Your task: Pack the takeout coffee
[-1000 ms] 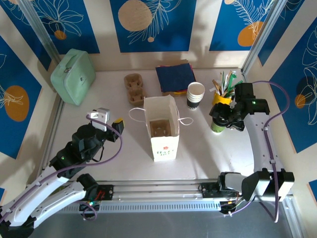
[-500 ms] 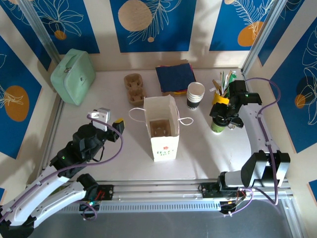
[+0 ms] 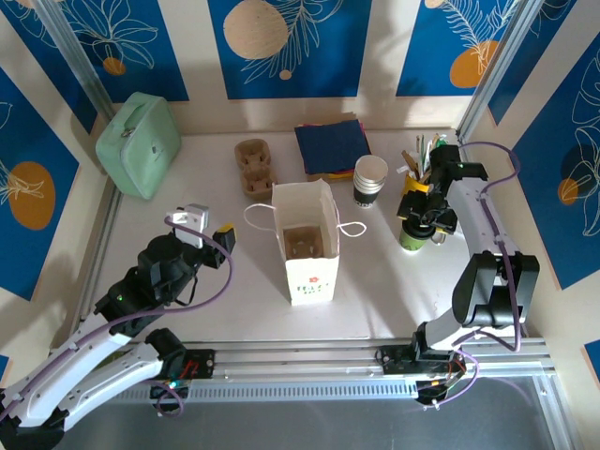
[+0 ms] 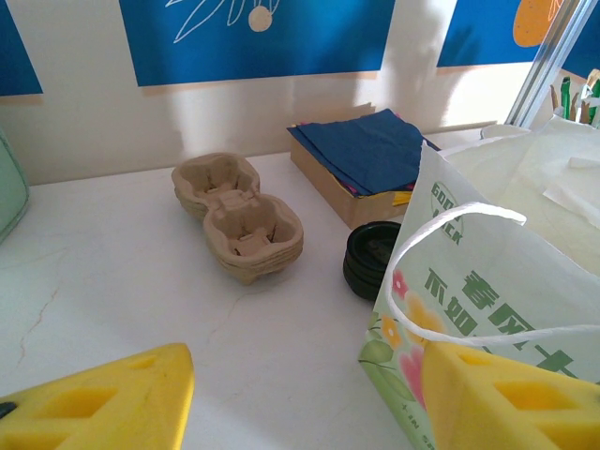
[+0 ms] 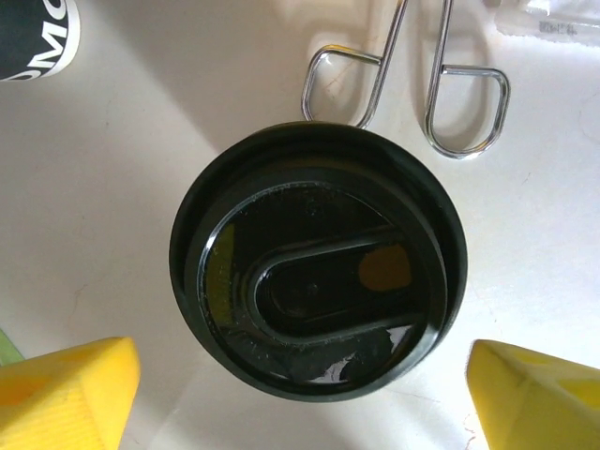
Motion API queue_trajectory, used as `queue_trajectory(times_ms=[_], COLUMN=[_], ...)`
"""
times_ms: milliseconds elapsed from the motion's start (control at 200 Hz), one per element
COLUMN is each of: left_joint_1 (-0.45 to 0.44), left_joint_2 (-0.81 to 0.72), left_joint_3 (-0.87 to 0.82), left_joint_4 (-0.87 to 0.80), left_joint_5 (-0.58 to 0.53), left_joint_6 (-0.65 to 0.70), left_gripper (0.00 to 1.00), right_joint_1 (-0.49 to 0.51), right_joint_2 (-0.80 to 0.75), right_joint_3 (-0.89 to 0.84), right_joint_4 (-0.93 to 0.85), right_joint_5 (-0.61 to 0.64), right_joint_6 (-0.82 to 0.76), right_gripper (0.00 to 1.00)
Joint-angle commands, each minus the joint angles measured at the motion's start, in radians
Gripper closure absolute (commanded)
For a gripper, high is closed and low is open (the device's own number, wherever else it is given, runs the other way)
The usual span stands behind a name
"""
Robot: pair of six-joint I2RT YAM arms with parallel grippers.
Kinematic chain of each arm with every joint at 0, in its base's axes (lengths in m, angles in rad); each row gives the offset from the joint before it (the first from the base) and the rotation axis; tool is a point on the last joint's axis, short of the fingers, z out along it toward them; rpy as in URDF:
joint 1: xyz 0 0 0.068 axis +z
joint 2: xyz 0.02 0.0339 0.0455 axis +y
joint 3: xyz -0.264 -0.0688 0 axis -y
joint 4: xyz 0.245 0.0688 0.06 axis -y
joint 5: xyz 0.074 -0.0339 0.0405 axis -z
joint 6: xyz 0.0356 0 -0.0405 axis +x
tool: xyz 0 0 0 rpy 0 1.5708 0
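Observation:
The takeout coffee point(image 3: 411, 238), a small light cup under a round black lid point(image 5: 317, 286), stands on the table right of the paper bag point(image 3: 307, 246). My right gripper point(image 3: 419, 216) hovers directly over it, pointing down. Seen from the right wrist, my right gripper point(image 5: 300, 389) is open, its yellow fingertips point(image 5: 66, 394) flanking the lid without touching it. My left gripper point(image 3: 208, 226) sits left of the bag, open with nothing in it. From the left wrist, my left gripper point(image 4: 309, 403) faces the bag point(image 4: 487, 281), whose string handle loops toward the camera.
A stack of lidless cups point(image 3: 370, 180), a yellow utensil holder point(image 3: 422, 180), blue napkins point(image 3: 331, 148), a pulp cup carrier point(image 3: 253, 167) and a green case point(image 3: 138, 142) line the back. Black lids point(image 4: 370, 258) lie behind the bag. Wire loops point(image 5: 412, 84) lie beside the cup.
My right arm's elbow has swung inward and forward while its gripper stayed over the cup, and its jaws have narrowed slightly. The left arm has not moved.

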Motion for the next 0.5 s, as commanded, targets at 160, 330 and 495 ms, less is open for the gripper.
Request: queue_trajectory(times_ms=[160, 330, 495], left_joint_1=[0.001, 0.001, 0.0], left_joint_2=[-0.017, -0.018, -0.019], left_joint_3=[-0.002, -0.001, -0.003], left_joint_4=[0.022, 0.018, 0.015], left_joint_5=[0.001, -0.003, -0.004], left_joint_6=[0.026, 0.027, 0.026], left_gripper=[0.35, 0.35, 0.35], right_joint_1=[-0.011, -0.017, -0.02], right_joint_2=[0.047, 0.066, 0.079], right_joint_3=[0.045, 0.049, 0.054], right_joint_4=[-0.012, -0.01, -0.01], right_joint_5=[-0.016, -0.008, -0.013], right_joint_6=[-0.011, -0.017, -0.015], right_gripper=[0.15, 0.16, 0.16])
